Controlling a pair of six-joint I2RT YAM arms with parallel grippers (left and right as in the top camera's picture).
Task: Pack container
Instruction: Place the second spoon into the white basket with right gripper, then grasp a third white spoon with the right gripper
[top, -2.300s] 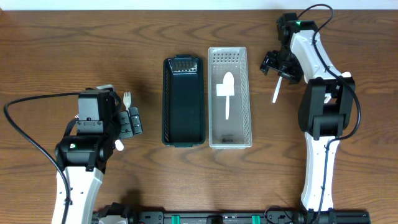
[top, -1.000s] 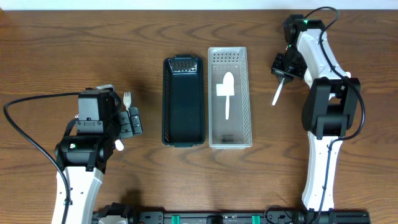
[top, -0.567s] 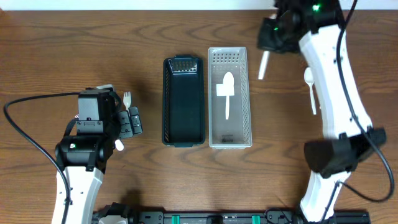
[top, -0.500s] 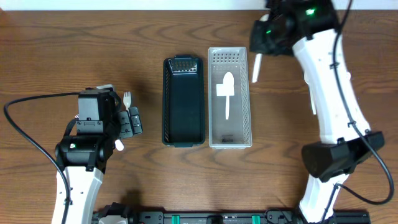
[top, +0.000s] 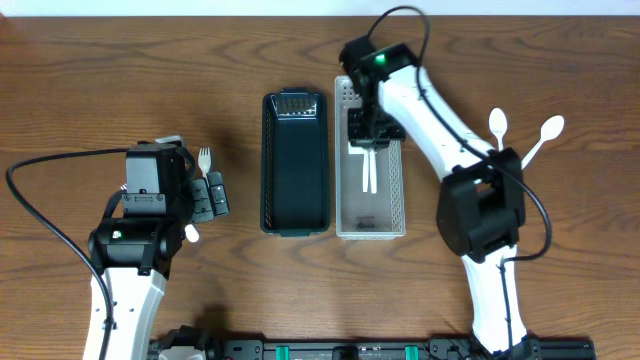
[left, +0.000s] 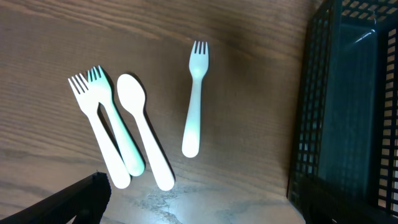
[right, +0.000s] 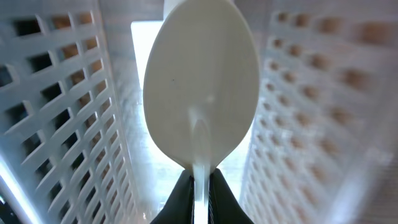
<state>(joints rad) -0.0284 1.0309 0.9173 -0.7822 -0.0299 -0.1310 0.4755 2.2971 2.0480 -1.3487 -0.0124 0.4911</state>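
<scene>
My right gripper (top: 367, 128) hangs over the white slotted basket (top: 398, 205), shut on the handle of a white spoon (right: 200, 81). In the right wrist view the spoon's bowl points up between the basket walls (right: 59, 99), and the fingers (right: 180, 199) pinch the handle. Another white spoon (top: 365, 178) lies in that basket, partly hidden by the arm. The black basket (top: 295, 165) stands beside it with nothing in it. My left gripper (left: 199, 214) is open above loose cutlery on the table: a white fork (left: 194, 99), a white spoon (left: 144, 134), a mint fork (left: 115, 127) and one more white fork (left: 93, 134).
Two white spoons (top: 497, 126) (top: 543, 137) lie on the wood right of the white basket. The black basket's mesh wall (left: 311, 106) stands close on the right in the left wrist view. A fork (top: 204, 158) shows by the left gripper (top: 211, 196) from overhead.
The right arm swung from the table's right side up and left, carrying the spoon over the white basket. Two spoons on the right are now uncovered. The left arm stayed still.
</scene>
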